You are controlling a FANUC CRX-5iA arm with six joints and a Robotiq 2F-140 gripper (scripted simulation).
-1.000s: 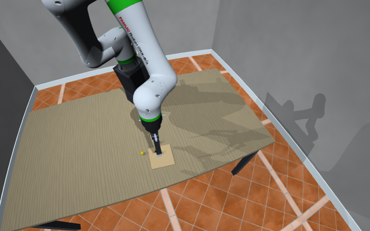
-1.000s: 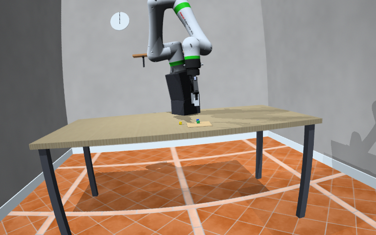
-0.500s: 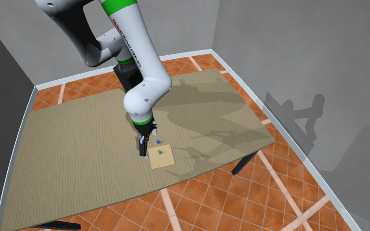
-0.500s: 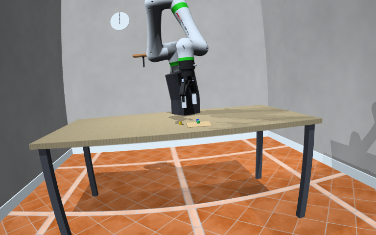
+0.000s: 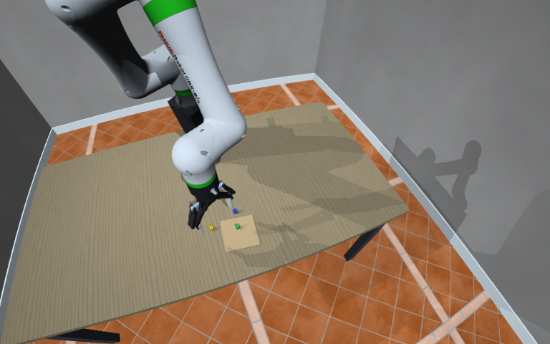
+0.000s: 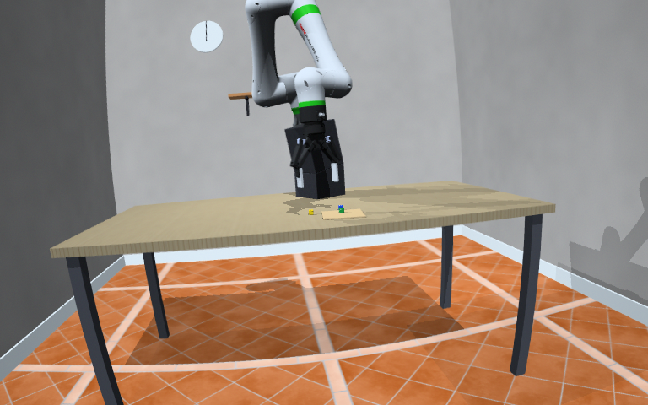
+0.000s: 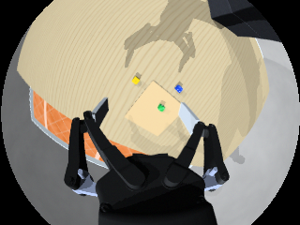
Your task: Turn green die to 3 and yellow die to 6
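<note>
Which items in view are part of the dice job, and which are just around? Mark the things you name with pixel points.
Part of the job:
- green die (image 5: 237,226) (image 6: 341,210) (image 7: 161,108), on the mat
- yellow die (image 5: 211,228) (image 6: 310,212) (image 7: 136,81), off the mat
- mat (image 5: 240,239) (image 6: 351,214) (image 7: 150,122)
- blue die (image 5: 235,211) (image 7: 178,88), face to be kept

Just around:
- wall clock (image 6: 206,36)
- brown shelf (image 6: 239,95)

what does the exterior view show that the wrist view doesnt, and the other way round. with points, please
Only the exterior view shows the round white wall clock (image 6: 206,36), the table's dark legs (image 6: 526,295) and the arm's pale links with green bands.

Only the wrist view shows the gap of bare tabletop between the blue die (image 6: 340,207) (image 7: 178,88) and the mat (image 6: 353,214) (image 7: 145,119); in the exterior view the green die (image 6: 341,210) (image 7: 161,108) partly covers the blue one.

Both show all three dice, the yellow die (image 6: 310,212) (image 7: 136,81) off the mat, and the open gripper (image 6: 317,177) (image 7: 144,105).
</note>
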